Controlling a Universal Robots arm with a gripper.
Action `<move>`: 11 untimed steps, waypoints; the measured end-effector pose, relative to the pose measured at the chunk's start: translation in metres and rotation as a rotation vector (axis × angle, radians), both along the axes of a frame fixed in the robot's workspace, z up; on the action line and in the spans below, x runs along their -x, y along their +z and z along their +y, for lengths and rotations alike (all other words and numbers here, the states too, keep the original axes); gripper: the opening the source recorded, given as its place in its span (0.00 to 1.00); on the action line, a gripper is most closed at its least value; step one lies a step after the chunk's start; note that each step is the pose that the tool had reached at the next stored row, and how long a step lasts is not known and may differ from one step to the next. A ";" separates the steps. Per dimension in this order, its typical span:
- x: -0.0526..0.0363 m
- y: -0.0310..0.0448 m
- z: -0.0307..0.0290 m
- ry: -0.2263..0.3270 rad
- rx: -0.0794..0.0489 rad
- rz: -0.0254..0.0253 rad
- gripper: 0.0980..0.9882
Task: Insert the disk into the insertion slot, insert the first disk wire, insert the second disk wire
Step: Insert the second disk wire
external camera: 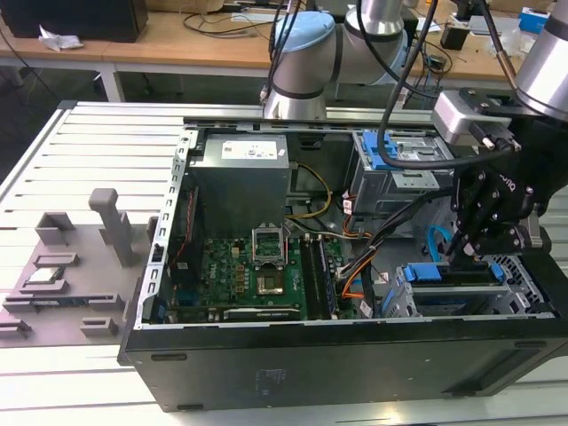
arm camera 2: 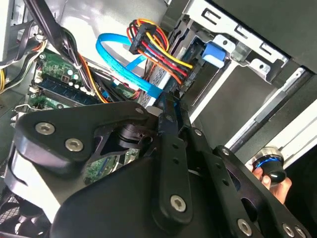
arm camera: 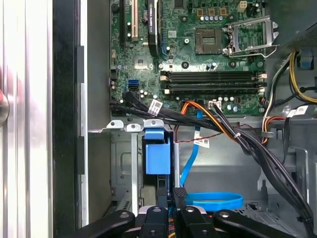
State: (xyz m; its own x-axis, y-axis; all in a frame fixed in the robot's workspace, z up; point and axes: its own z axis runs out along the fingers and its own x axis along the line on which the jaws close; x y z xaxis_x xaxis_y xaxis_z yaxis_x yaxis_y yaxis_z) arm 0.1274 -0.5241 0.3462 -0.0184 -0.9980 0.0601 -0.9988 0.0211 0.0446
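The open computer case (external camera: 177, 222) lies on its side on the slatted metal bench (external camera: 80, 160), and holds a green motherboard (external camera: 257, 275), a grey power supply (external camera: 240, 182) and, towards the exterior view's right, a taller grey cage (external camera: 399, 173) with a blue latch. Below that cage, near the case's front corner, sits the insertion slot (external camera: 497, 297), a low perforated metal cage. The disk (external camera: 439, 273) shows there as a blue carrier edge lying in the slot; how far it is seated cannot be told. In the first wrist view the blue carrier (arm camera: 157, 154) sits between metal walls, with a flat blue cable (arm camera: 213, 201) looped just beside it. The black end effector (external camera: 466, 253) hangs at the slot's far side. In the second wrist view its fingers (arm camera 2: 168, 116) stand close together next to a bundle of red, yellow and black wires (arm camera 2: 158, 52) ending in a black plug; whether they grip anything I cannot tell
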 end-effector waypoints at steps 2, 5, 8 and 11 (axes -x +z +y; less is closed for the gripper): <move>-0.0003 -0.0014 0.0000 0.000 0.002 0.0000 0.07; -0.0005 -0.0039 0.0000 0.000 0.005 0.0000 0.07; -0.0014 -0.0072 0.0000 0.000 0.010 0.0001 0.07; -0.0016 -0.0081 0.0000 0.000 0.016 0.0000 0.07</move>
State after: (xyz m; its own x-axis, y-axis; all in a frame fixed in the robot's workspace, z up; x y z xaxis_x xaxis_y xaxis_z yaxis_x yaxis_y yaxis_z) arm 0.1290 -0.5241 0.3381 -0.0184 -0.9969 0.0761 -0.9988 0.0218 0.0442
